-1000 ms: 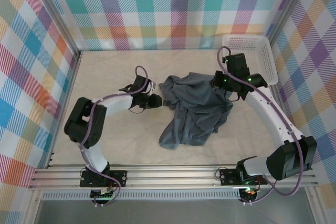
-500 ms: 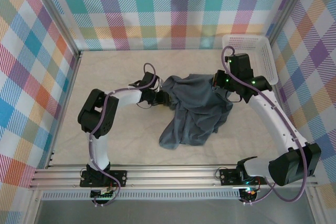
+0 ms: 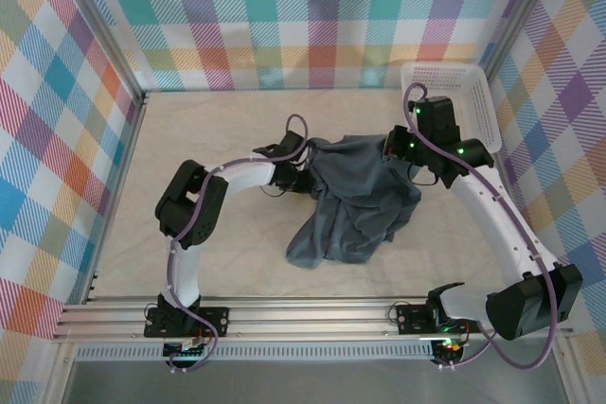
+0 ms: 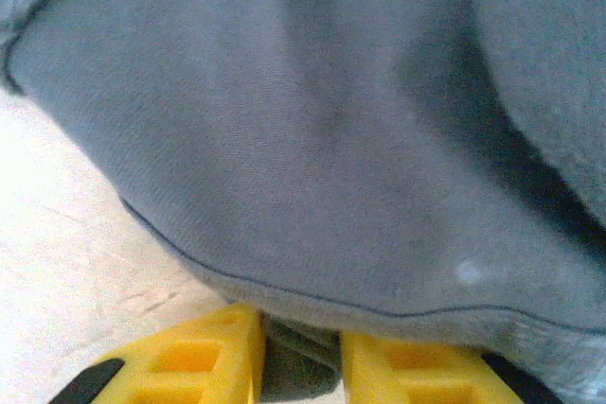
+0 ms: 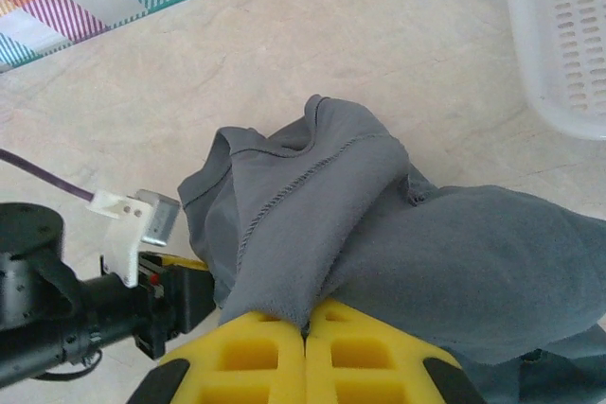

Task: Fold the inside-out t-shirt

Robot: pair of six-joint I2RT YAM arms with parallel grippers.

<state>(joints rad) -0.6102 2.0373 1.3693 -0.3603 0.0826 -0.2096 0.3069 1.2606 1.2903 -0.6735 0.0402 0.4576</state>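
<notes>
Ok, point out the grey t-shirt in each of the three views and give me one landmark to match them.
Top external: t-shirt crumpled at centre.
Left wrist: it covers the upper frame, hem at the yellow fingers.
Right wrist: centre to lower right, a fold pinched by the right hand.
Landmark: the left hand at the shirt's left edge.

Left gripper [image 3: 301,171] slid right off the bare table [image 3: 218,120] onto the left edge of the inside-out t-shirt [image 3: 355,198], jaws narrowed on a fold. Left arm [image 3: 241,173] stretched further out, and that shirt edge got pushed slightly right
</notes>
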